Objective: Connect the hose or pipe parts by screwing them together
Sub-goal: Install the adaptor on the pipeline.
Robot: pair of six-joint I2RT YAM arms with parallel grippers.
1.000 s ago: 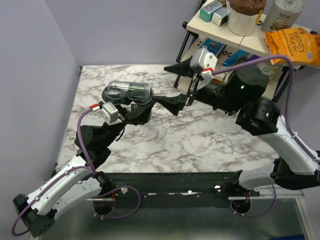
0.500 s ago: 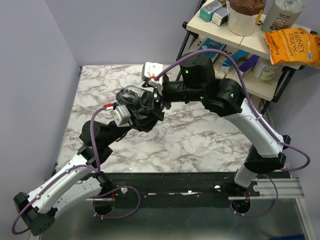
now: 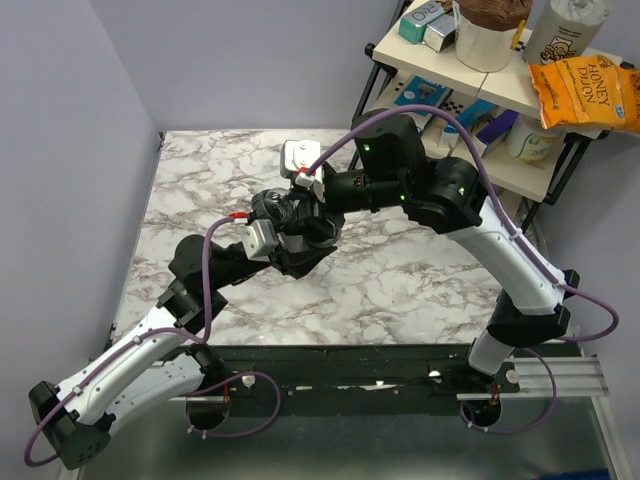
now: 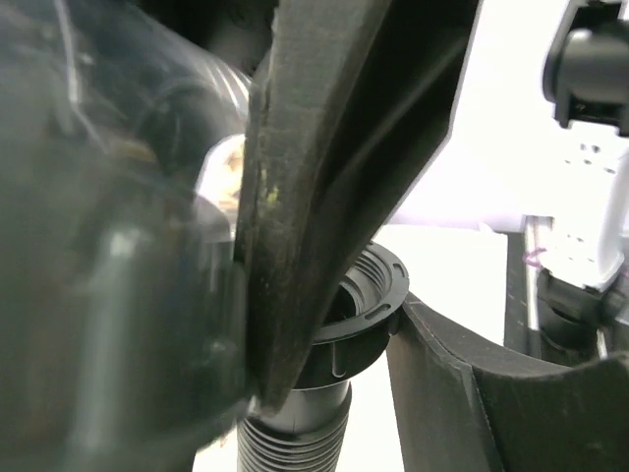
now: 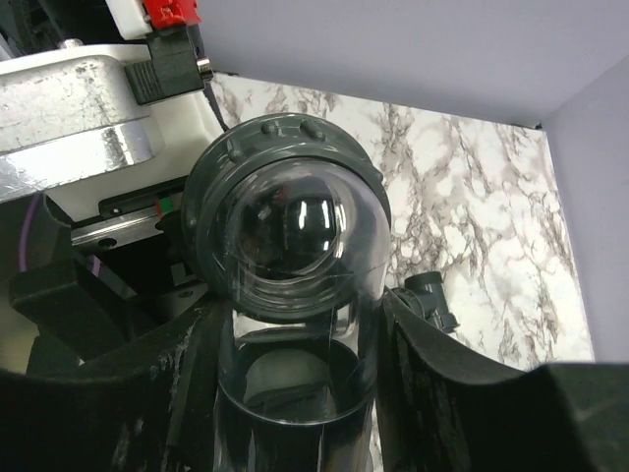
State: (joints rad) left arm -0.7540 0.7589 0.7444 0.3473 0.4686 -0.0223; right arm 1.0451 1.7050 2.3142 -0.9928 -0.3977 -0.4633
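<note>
Two pincers meet over the surface [image 3: 420,290]: left pincer [image 4: 388,295] clamped part-shut on the hose [image 4: 295,444] collar nut [image 4: 369,310], right pincer [image 5: 300,320] from 2 o'clock straddles the fitting's clear end piece [image 5: 295,231] end-on, grip can't tell.

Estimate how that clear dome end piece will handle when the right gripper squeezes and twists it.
Probably slippery: the clear dome looks smooth, glossy and round where the right gripper flanks it. Likely rigid and light, being thin clear plastic. Twisting may swing the ribbed hose running from the collar nut held in the left gripper.
</note>
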